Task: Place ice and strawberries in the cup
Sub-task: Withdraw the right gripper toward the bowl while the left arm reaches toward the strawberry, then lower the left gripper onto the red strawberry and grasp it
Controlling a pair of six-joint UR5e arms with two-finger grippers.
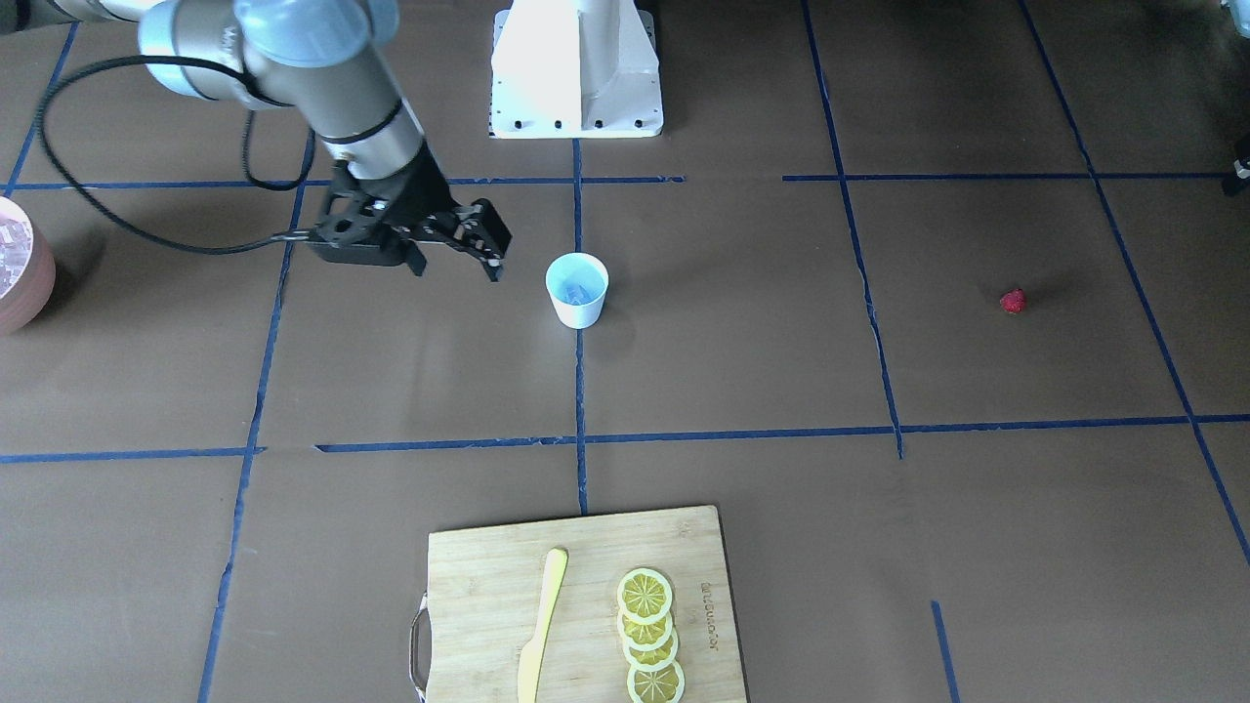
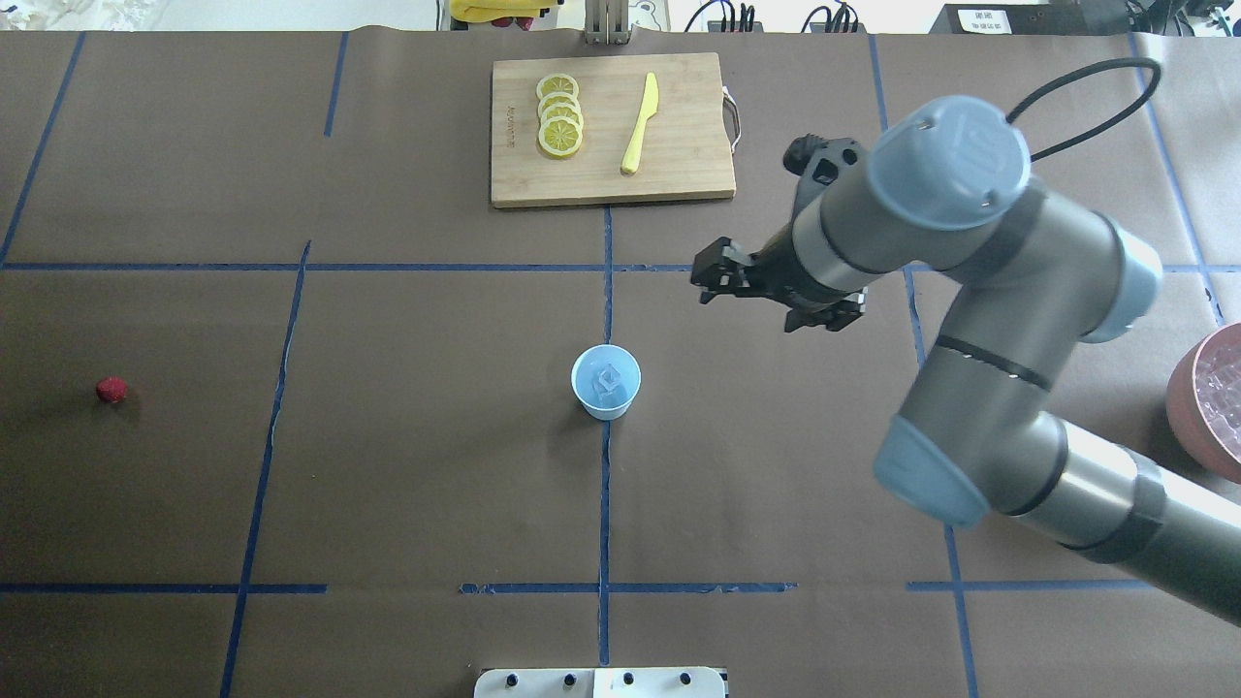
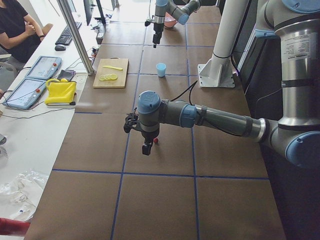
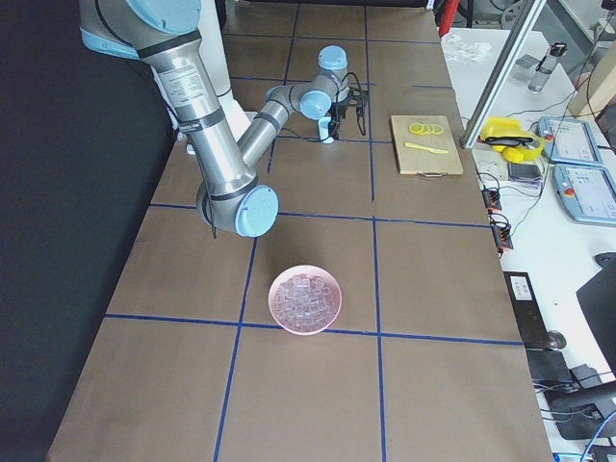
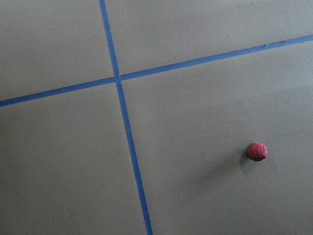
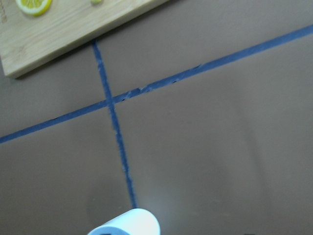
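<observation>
The white cup point(image 2: 606, 381) stands at mid-table with an ice cube point(image 2: 608, 379) in its blue inside. More ice point(image 4: 306, 298) fills the pink bowl point(image 4: 272, 310). My right gripper point(image 2: 708, 274) hovers just beyond and to the right of the cup point(image 1: 577, 289), open, with nothing between its fingers; the right wrist view catches the cup's rim point(image 6: 128, 224) and a corner of the cutting board. A single red strawberry point(image 2: 111, 390) lies far to the left on the table. My left gripper point(image 3: 146, 149) hangs off to the left of the strawberry point(image 3: 156, 141); I cannot tell whether it is open. The berry point(image 5: 257, 151) sits low right in the left wrist view.
A wooden cutting board point(image 2: 698, 165) at the far edge carries several lemon slices point(image 2: 559, 126) and a yellow knife point(image 2: 640, 124). The pink bowl point(image 2: 1181, 388) sits at the right table edge. The robot's white base point(image 1: 576, 68) stands on the near side of the cup.
</observation>
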